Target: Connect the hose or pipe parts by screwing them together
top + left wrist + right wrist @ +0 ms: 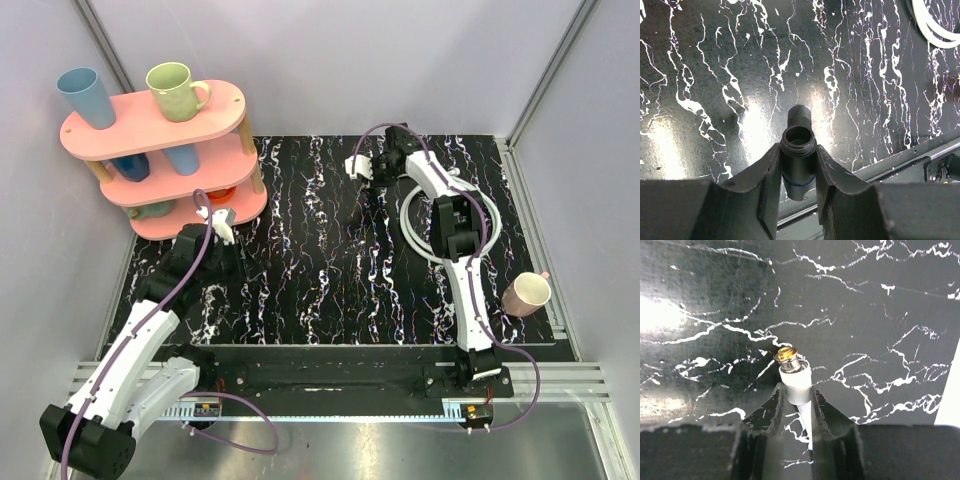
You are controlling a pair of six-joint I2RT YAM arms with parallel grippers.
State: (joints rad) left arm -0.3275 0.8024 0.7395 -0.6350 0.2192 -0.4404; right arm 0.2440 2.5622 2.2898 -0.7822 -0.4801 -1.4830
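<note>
Hose end (795,382) — perhaps near mat (320,260) edge

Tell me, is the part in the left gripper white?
No, the left gripper is shut on a dark threaded pipe fitting, not a white one.

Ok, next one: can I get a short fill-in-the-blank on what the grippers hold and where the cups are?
1. The left gripper is shut on a ____ threaded pipe fitting.
2. The right gripper is shut on the end of a ____ hose.
3. The pink cup stands on the ____ side of the table.
4. The green mug stands on the ____ shelf of the rack.

Missing words: black; white; right; top.
</note>
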